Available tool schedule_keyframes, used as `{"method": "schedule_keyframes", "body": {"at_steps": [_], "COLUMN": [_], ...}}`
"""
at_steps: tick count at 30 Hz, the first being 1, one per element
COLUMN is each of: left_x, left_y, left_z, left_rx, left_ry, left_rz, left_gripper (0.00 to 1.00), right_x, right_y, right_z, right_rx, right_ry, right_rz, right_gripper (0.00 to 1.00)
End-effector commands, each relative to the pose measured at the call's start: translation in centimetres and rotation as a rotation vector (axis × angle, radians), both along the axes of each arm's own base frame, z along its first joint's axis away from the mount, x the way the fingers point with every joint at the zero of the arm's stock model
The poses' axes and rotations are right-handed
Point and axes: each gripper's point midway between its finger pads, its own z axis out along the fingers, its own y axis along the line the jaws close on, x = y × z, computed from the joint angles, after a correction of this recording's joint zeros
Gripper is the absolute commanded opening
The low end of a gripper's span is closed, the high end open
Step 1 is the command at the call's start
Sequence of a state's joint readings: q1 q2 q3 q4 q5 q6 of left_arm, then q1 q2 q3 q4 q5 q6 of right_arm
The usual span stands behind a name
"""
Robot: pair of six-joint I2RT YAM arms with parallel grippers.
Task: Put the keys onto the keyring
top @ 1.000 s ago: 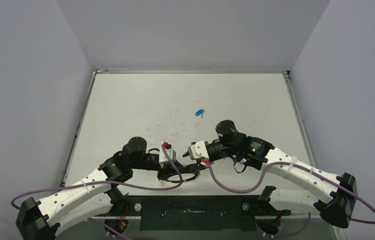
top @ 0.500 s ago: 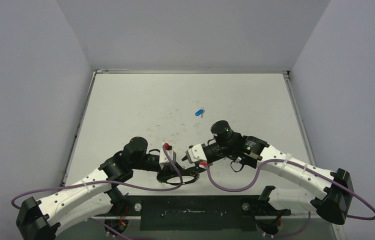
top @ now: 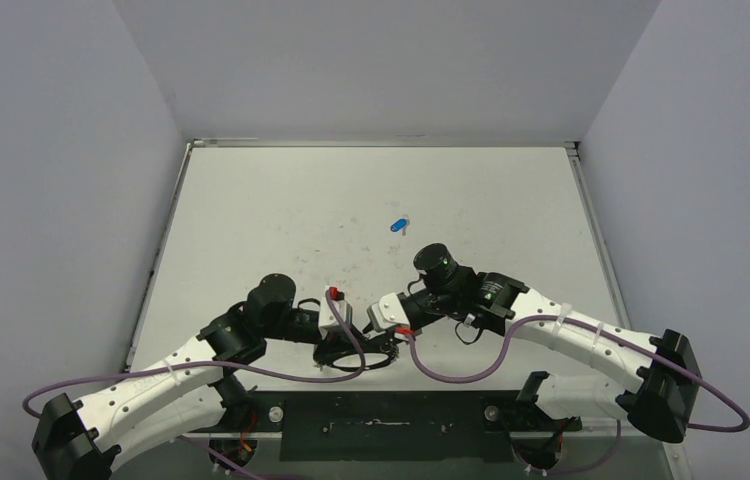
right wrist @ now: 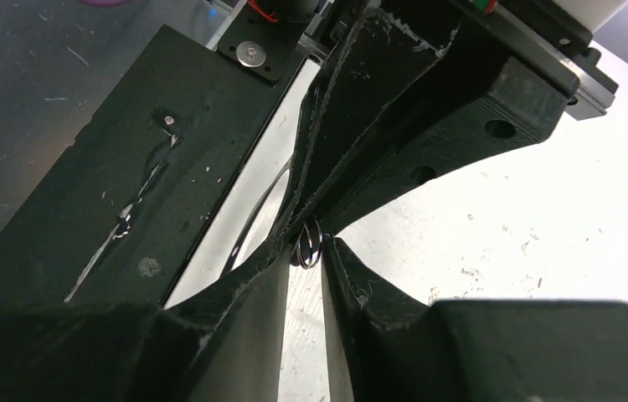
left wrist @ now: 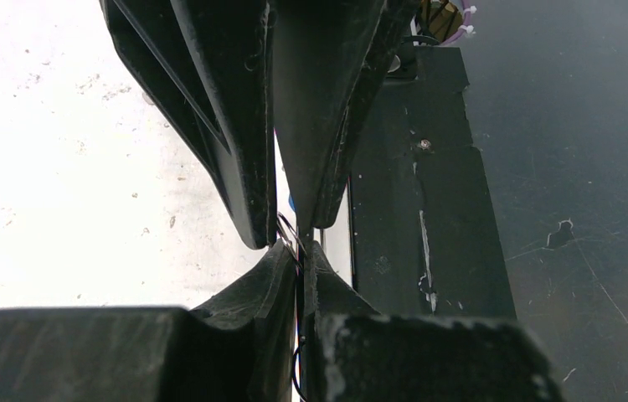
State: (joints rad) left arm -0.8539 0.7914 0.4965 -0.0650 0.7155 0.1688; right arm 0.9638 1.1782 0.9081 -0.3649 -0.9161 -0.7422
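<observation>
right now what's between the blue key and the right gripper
Only bare, scuffed table; nothing else lies between the blue key and the right gripper. The top external view shows it.

White arms [top: 146, 388], blk joints [top: 273, 296], purple cables [top: 461, 379]

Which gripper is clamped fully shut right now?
The left gripper, jaws pressed together on the thin keyring; the right gripper shows a gap between its jaws, around a small loop.
</observation>
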Motion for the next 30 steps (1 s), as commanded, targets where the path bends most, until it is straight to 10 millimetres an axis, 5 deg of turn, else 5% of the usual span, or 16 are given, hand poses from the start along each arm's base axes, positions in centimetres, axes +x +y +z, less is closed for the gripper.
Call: {"method": "schedule_keyframes", "body": {"at_steps": [1,13,18,30], "left_x": [0.3,0.1,0.0,0.4], "left_y": [-0.6,-0.6,-0.6,0.5], "left_z": [3.7,3.5,3.7,2.9], "left_rx": [-0.085,-0.082,-0.089,-0.120], "left_ry": [-0.076,-0.065,-0.065,-0.126], "left_rz": [-0.019,-0.026,-0.031,0.038], "left_gripper": [0.00,0.00,0.00,0.00], "right_x": [-0.9,-0.6,-0.8,0.2], "right_y": [0.7,1.8,2.0,3.1], "right_z": [1.5,2.6,2.5,3.9], "right_rx": [0.051,0.090,0.092,0.180], "right_ry": [-0.024,0.004,0.015,0.154], "right_rz": [0.081,0.035,0.043,-0.111], "right_gripper": [0.23,0.19,0.00,0.00]}}
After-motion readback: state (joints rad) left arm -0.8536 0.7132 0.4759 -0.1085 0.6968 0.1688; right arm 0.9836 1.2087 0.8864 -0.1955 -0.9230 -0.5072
